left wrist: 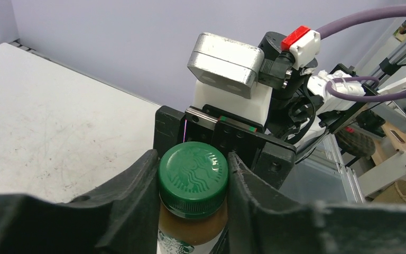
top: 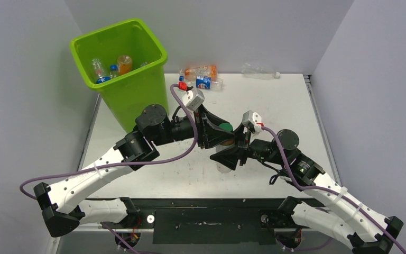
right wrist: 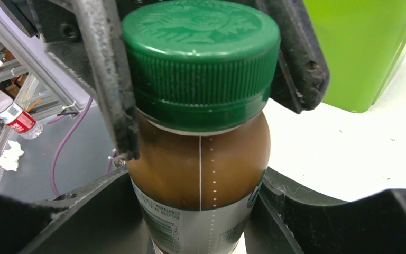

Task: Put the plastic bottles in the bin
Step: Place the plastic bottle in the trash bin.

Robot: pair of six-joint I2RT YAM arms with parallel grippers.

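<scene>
- Mid-table, between the two arms, a green-capped brown bottle (right wrist: 201,159) is upright, near and right of the bin (top: 132,98)
- Left gripper (left wrist: 193,159) fingers press both sides of its cap
- Right gripper (right wrist: 195,227) fingers clasp its body lower down
- Far left, the bin stands at the table (top: 280,111) corner, bottles inside (top: 108,70)
- Loose bottles (top: 202,78) lie along the far edge
- White tabletop shows from the arms to the right edge

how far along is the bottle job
Done: several bottles lie in the green bin. In hand: a green-capped brown drink bottle, right jaws around its body, left jaws on its cap. Left: a cluster of labelled bottles and one clear bottle at the far edge of the table.
</scene>
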